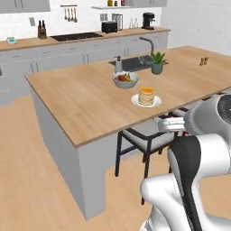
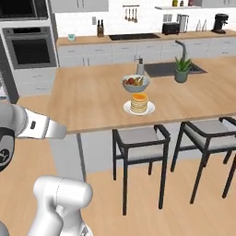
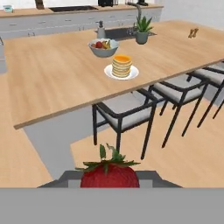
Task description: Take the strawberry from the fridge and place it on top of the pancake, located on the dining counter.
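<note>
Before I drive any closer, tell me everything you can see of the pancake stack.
The pancake is a small upright stack of round golden-tan cakes with an orange-yellow topping on the top one. It sits centred on a round white plate on the dining counter, near the edge facing the stools. A grey fruit bowl stands just behind it, apart from the plate. Nothing lies on the topping yet, and nothing but the plate touches the stack.

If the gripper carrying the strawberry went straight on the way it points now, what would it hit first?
Probably the nearest stool tucked under the dining counter, judging from the hand view; depth is unclear. The pancake sits higher and farther.
</note>
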{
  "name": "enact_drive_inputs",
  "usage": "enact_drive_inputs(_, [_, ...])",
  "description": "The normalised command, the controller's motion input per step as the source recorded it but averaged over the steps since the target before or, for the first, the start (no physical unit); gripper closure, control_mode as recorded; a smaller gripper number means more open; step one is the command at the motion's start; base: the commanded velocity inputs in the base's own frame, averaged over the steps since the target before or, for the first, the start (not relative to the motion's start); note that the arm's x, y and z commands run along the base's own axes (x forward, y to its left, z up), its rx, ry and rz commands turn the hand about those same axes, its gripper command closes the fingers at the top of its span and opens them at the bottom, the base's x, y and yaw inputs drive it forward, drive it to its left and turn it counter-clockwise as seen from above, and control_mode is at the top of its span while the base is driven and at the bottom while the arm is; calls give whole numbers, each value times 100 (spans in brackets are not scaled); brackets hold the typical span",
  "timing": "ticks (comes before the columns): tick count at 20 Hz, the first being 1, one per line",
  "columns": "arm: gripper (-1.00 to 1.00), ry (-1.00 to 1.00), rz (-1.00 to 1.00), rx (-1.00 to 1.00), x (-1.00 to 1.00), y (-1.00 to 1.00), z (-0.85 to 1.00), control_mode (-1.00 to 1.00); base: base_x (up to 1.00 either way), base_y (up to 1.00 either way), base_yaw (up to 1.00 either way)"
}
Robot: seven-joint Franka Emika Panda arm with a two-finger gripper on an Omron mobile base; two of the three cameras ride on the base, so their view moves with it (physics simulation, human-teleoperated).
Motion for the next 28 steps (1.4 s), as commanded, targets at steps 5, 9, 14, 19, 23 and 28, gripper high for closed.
enact_drive_inputs(5, [100, 0, 0, 0, 0, 0, 0, 100, 1, -97, 58])
enact_drive_inputs(9, [100, 0, 0, 0, 0, 0, 0, 100, 42, -92, 51])
enact_drive_inputs(14, [100, 0, 0, 0, 0, 0, 0, 100, 59, -77, 42])
enact_drive_inputs(19, [100, 0, 0, 0, 0, 0, 0, 100, 74, -37, 25])
enact_drive_inputs(23, [100, 0, 0, 0, 0, 0, 0, 100, 75, -41, 24])
enact_drive_inputs(28, [100, 0, 0, 0, 0, 0, 0, 100, 51, -53, 22])
